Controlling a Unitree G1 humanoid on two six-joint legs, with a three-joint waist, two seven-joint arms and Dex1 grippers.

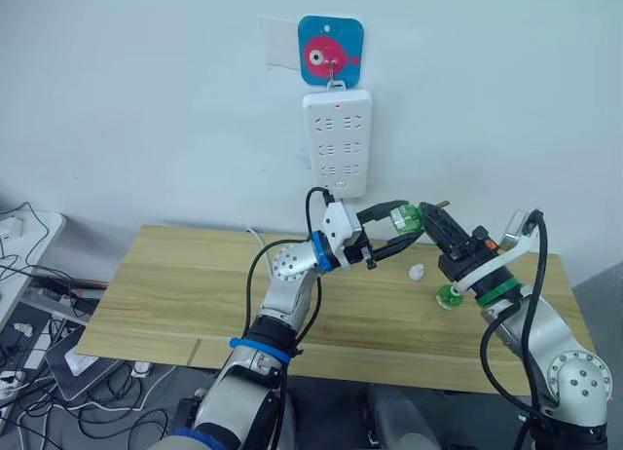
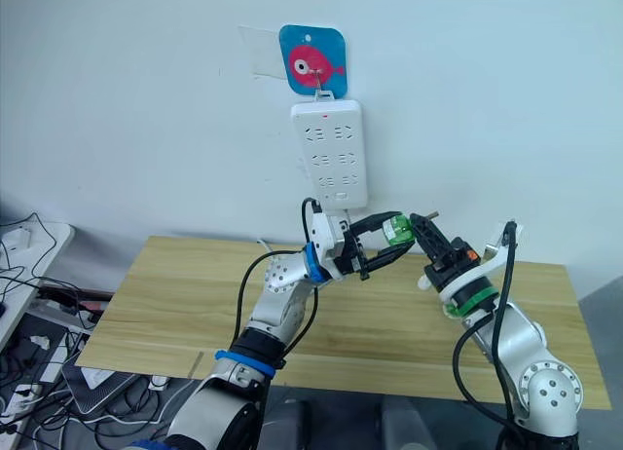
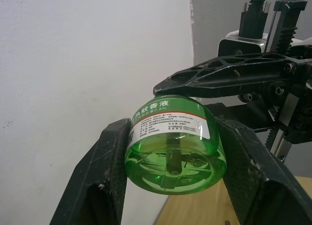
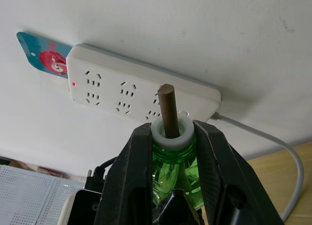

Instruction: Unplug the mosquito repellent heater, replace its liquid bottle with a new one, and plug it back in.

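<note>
A clear green liquid bottle [image 3: 170, 159] with a red and white label hangs in the air above the table, below the power strip. My left gripper [image 1: 413, 221] is shut on its body, one finger [image 3: 109, 171] on each side. My right gripper [image 4: 171, 130] is shut on its white neck, and the brown wick [image 4: 168, 105] sticks out between the fingers. A small white piece [image 1: 417, 271] lies on the table. A green and white item [image 1: 448, 296] sits beside my right forearm, partly hidden. I cannot tell whether it is the mosquito repellent heater.
The long white power strip [image 1: 336, 143] hangs on the wall from a blue fish hook plate [image 1: 331, 49], with its red light on and nothing plugged into its sockets. The wooden table [image 1: 185, 294] stands against the wall. Cables and adapters [image 1: 29, 304] lie at the far left.
</note>
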